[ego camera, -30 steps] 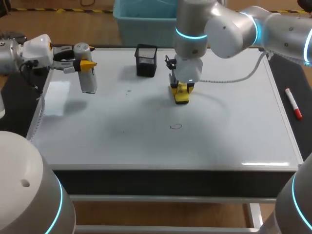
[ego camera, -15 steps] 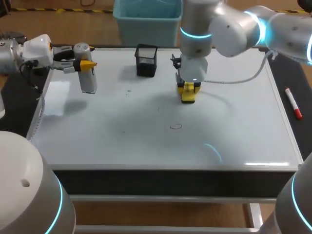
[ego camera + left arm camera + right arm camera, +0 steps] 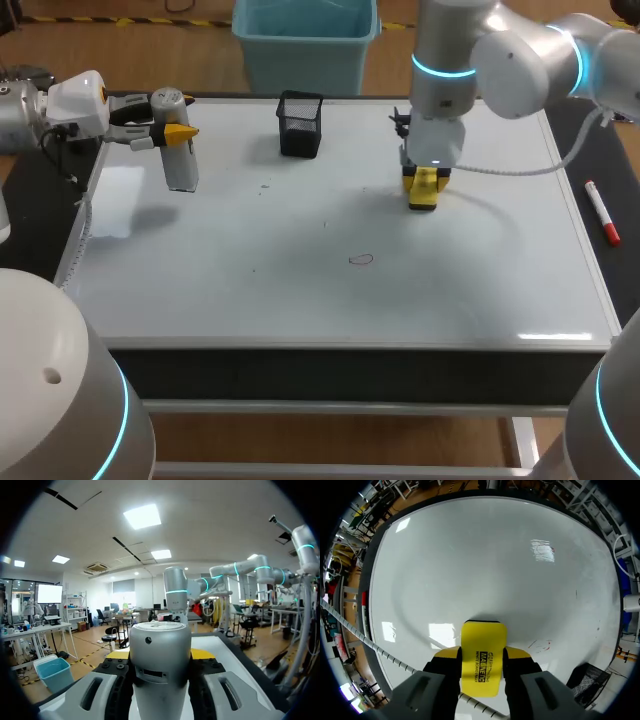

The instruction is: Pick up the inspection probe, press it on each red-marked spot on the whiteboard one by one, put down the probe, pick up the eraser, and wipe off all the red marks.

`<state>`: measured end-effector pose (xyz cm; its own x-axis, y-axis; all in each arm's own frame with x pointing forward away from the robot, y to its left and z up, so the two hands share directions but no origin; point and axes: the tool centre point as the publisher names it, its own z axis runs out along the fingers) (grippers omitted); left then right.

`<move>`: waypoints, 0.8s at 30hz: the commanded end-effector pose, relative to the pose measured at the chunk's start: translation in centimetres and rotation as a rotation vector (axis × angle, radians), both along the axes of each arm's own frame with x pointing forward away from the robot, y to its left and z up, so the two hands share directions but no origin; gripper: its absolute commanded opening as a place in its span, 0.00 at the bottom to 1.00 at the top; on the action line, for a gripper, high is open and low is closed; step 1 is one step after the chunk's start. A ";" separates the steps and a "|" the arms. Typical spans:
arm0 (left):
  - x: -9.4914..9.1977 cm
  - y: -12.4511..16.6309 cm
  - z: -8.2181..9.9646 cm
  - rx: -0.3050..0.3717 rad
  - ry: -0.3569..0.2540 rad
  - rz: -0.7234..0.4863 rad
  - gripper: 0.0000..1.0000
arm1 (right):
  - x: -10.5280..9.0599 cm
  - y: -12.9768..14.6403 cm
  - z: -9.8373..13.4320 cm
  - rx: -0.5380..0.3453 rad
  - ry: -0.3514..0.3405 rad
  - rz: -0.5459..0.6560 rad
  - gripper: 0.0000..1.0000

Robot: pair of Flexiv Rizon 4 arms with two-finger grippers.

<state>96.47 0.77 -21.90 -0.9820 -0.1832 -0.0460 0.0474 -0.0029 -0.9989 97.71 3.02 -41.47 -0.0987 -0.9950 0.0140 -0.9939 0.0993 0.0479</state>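
Observation:
The silver inspection probe [image 3: 181, 152] is held upright over the whiteboard's [image 3: 300, 300] far left corner, with my left gripper [image 3: 168, 131] shut on it. In the left wrist view the probe [image 3: 161, 670] fills the gap between the fingers of the left gripper [image 3: 161, 655]. My right gripper [image 3: 424, 183] is shut on the yellow eraser [image 3: 424, 192], which rests on the board right of centre. The eraser [image 3: 482, 656] sits clamped in the right gripper [image 3: 482, 653]. A small red ring mark [image 3: 361, 260] lies in the board's middle, to the left of the eraser and nearer the front edge; the red mark [image 3: 540, 644] shows beside the fingers.
A black mesh cup [image 3: 300, 123] stands at the back of the board, left of the right gripper. A red marker pen [image 3: 602, 212] lies off the board's right edge. A few faint specks [image 3: 265, 185] dot the board near the cup.
My right arm has slid the eraser to the right across the board, away from the red ring mark. The left arm and probe have stayed still.

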 end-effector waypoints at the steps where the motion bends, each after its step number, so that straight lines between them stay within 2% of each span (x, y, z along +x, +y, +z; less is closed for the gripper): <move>1: -0.1 0.0 0.1 -0.001 -0.003 0.003 0.00 | -0.5 -1.6 1.3 0.009 -0.023 -0.007 0.00; 7: -0.1 0.0 0.1 -0.001 -0.003 0.003 0.00 | -0.1 -3.4 3.6 0.006 -0.037 -0.020 0.00; 11: -0.1 0.0 0.1 -0.001 -0.003 0.003 0.00 | 0.3 -5.2 5.8 0.009 -0.014 -0.016 0.00; 18: -0.1 0.0 0.1 -0.001 -0.003 0.003 0.00 | 0.9 -8.0 7.5 0.014 -0.052 -0.072 0.00; 20: -0.1 0.0 0.1 -0.001 -0.003 0.003 0.00 | 0.9 -8.1 7.7 0.014 -0.056 -0.075 0.00; 24: -0.1 0.0 0.1 -0.001 -0.003 0.003 0.00 | 0.8 -6.2 7.9 0.019 -0.071 -0.044 0.00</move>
